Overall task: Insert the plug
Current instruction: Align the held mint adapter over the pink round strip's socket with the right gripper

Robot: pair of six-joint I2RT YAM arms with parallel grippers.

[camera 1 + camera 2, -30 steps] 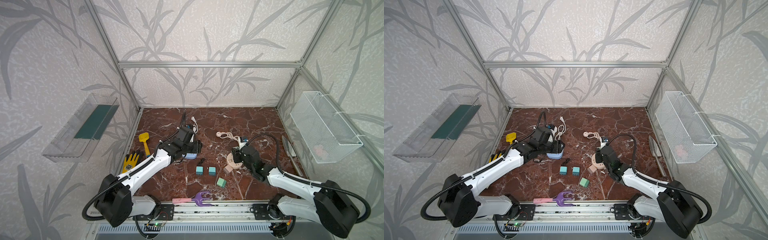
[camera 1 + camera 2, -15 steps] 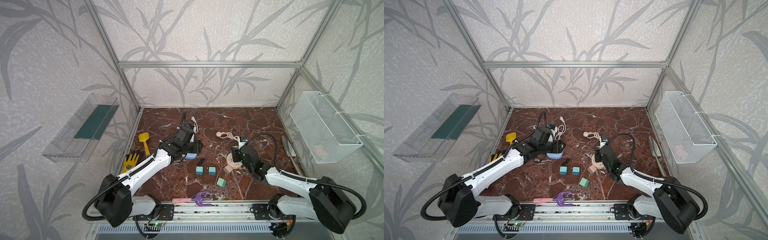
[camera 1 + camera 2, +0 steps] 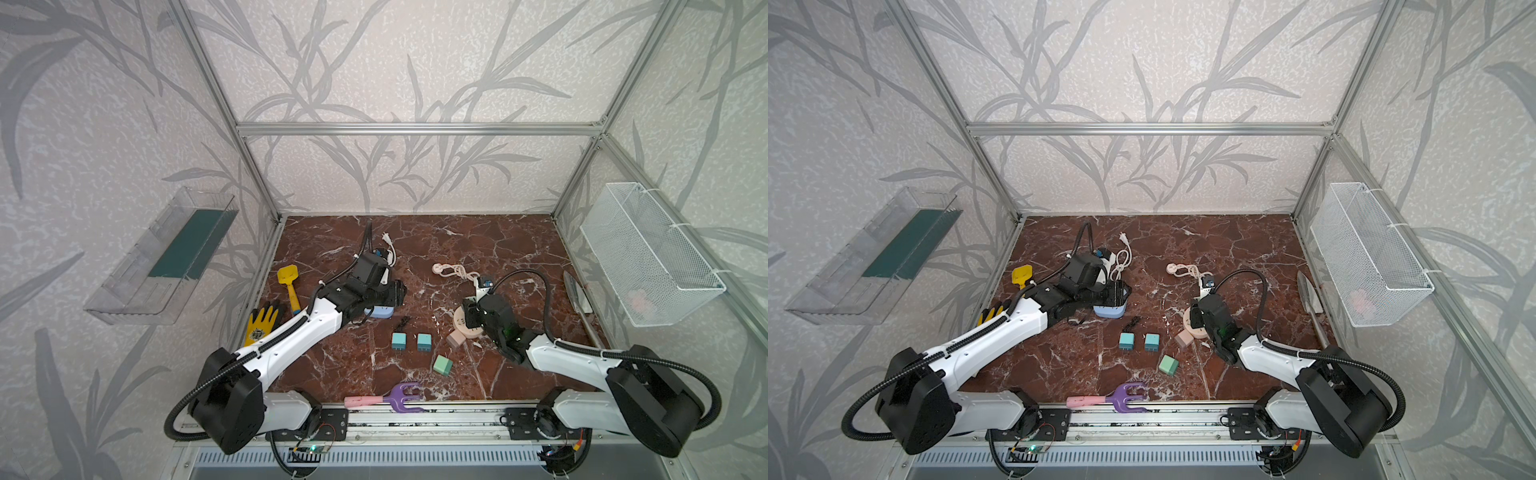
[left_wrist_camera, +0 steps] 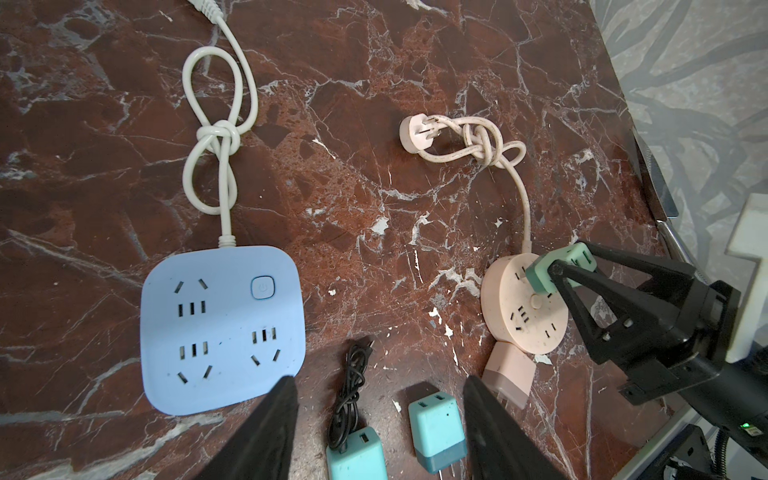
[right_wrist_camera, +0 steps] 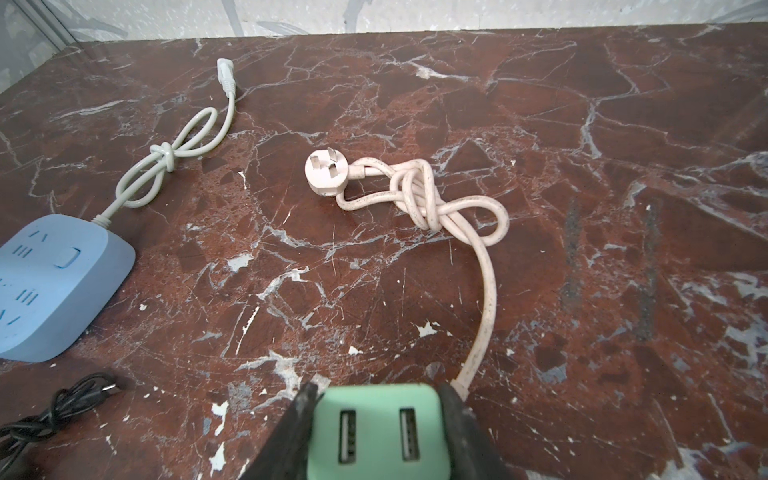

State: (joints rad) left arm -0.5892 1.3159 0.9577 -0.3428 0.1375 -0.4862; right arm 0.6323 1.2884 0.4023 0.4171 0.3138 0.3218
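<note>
One green plug (image 5: 376,436) in right gripper (image 5: 377,392), at pink socket (image 4: 515,316)

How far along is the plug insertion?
Done: right tool grips the green plug. In hand: the plug is tilted over the pink socket, near its cord. To do: seating it flush; whether the prongs are in is hidden. Left tool hangs open, empty.

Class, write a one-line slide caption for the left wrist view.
The right gripper holds a green plug at the pink socket; the blue socket lies apart.
</note>
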